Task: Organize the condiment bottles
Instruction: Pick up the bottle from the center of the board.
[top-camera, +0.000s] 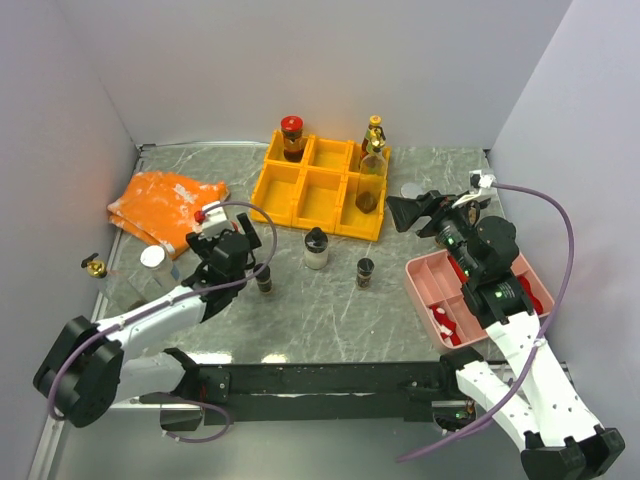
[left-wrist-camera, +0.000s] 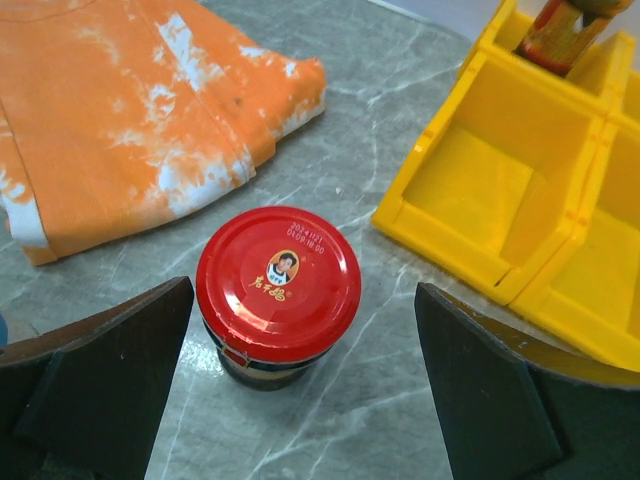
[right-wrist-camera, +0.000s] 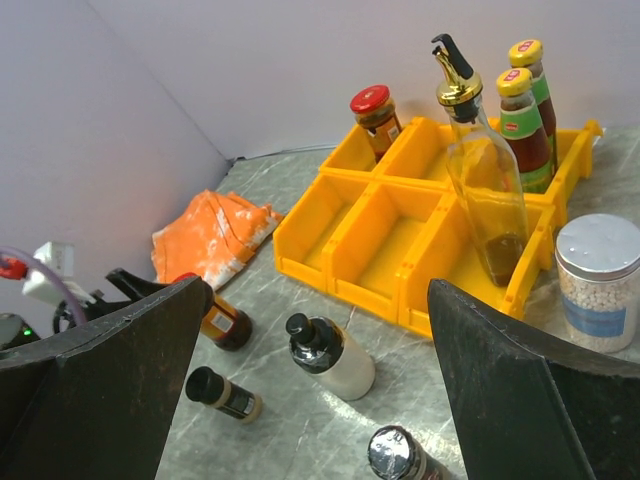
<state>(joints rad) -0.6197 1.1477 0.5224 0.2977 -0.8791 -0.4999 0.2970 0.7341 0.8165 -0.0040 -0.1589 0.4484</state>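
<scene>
A dark jar with a red cap (left-wrist-camera: 278, 282) stands on the marble table, and my left gripper (left-wrist-camera: 304, 284) (top-camera: 240, 247) hovers open over it, fingers apart from it on both sides. The yellow organizer (top-camera: 300, 190) holds a red-capped jar (top-camera: 292, 135), two yellow-capped bottles (right-wrist-camera: 525, 115) and a gold-spouted glass bottle (right-wrist-camera: 485, 185). Loose on the table stand a white black-capped bottle (top-camera: 316, 248), a small dark bottle (top-camera: 365, 272), a small black-capped bottle (right-wrist-camera: 220, 393) and a silver-capped jar (right-wrist-camera: 597, 285). Right of the organizer, my right gripper (top-camera: 408, 212) (right-wrist-camera: 318, 285) is open and empty.
An orange cloth (top-camera: 165, 200) lies at the back left. A silver-capped jar (top-camera: 153, 258) and a small gold-topped item (top-camera: 93, 265) stand by the left wall. A pink tray (top-camera: 430, 270) with red and white packets (top-camera: 445, 325) sits under my right arm.
</scene>
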